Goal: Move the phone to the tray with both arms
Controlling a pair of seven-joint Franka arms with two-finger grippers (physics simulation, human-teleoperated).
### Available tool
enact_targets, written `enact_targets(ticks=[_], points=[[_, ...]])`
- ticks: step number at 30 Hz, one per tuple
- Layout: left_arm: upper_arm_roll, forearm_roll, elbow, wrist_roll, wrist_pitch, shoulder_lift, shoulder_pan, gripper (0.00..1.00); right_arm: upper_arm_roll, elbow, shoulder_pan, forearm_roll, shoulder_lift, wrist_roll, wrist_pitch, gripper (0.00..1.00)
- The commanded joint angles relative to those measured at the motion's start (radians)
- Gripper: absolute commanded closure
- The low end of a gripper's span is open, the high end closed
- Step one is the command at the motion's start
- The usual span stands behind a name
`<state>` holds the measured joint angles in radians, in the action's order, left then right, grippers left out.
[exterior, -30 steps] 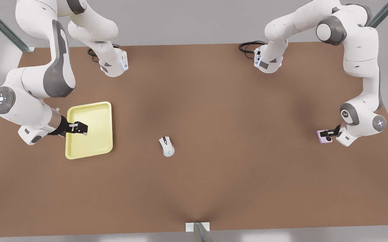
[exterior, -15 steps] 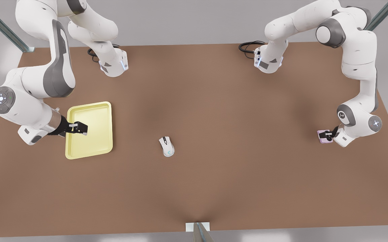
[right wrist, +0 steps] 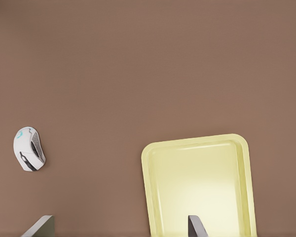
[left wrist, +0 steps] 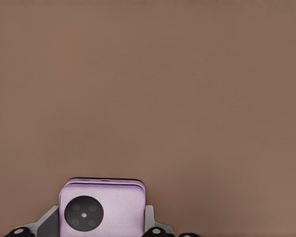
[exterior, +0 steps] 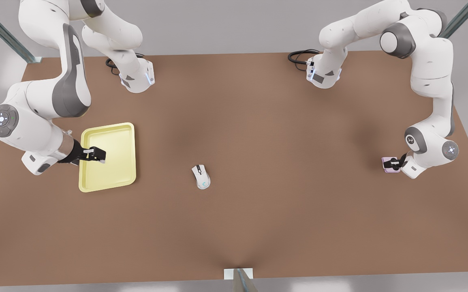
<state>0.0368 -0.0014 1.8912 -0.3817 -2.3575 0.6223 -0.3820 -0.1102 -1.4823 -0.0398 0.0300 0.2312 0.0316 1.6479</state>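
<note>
Going by the front view's left to right: right tool (exterior: 101, 155) hangs w/ fingers spread over the tray (exterior: 112, 172) nr the desk (exterior: 258, 121) left edge, white mouse (exterior: 201, 176) mid-desk, left tool (exterior: 389, 164) straddling the phone (exterior: 387, 169) nr the right edge, grip state can't tell.

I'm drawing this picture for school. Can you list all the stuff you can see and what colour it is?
phone: one, pale pink-lilac, on the table near the front view's right edge, between the left gripper's fingers.
tray: one, pale yellow, on the table at the front view's left.
mouse: one, white, near the table's middle.
cables: two black bundles, by the arm bases at the far edge.
table: one, brown.
left gripper: one, black, fingers on either side of the phone.
right gripper: one, black, open above the tray, waiting.
</note>
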Motion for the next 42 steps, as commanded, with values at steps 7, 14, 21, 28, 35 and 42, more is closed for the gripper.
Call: enact_targets(ticks=[7, 14, 21, 28, 35, 42], points=[[0.000, 0.001, -0.003, 0.029, -0.003, 0.002, 0.002, 0.21, 0.000, -0.001, 0.000, 0.001, -0.001, -0.002, 0.000, 0.00], [-0.011, 0.003, -0.003, 0.679, 0.184, -0.177, 0.417, 0.21, 0.000, 0.000, 0.000, 0.001, -0.001, -0.001, 0.000, 0.00], [-0.052, -0.041, -0.345, 1.612, 0.402, 0.008, 0.968, 0.20, 0.000, 0.000, 0.000, 0.001, -0.001, -0.002, 0.000, 0.00], [-0.052, -0.103, -0.452, 1.764, 0.382, 0.134, 1.108, 0.20, 0.000, 0.000, 0.000, 0.001, -0.001, -0.001, 0.000, 0.00], [-0.052, -0.101, -0.543, 1.844, 0.380, 0.232, 1.213, 0.20, 0.000, 0.000, 0.000, 0.001, -0.001, -0.001, 0.000, 0.00], [-0.120, -0.066, -0.382, 1.594, 0.342, 0.152, 1.115, 0.20, 0.000, 0.000, 0.000, 0.001, -0.001, -0.002, 0.000, 0.00]])
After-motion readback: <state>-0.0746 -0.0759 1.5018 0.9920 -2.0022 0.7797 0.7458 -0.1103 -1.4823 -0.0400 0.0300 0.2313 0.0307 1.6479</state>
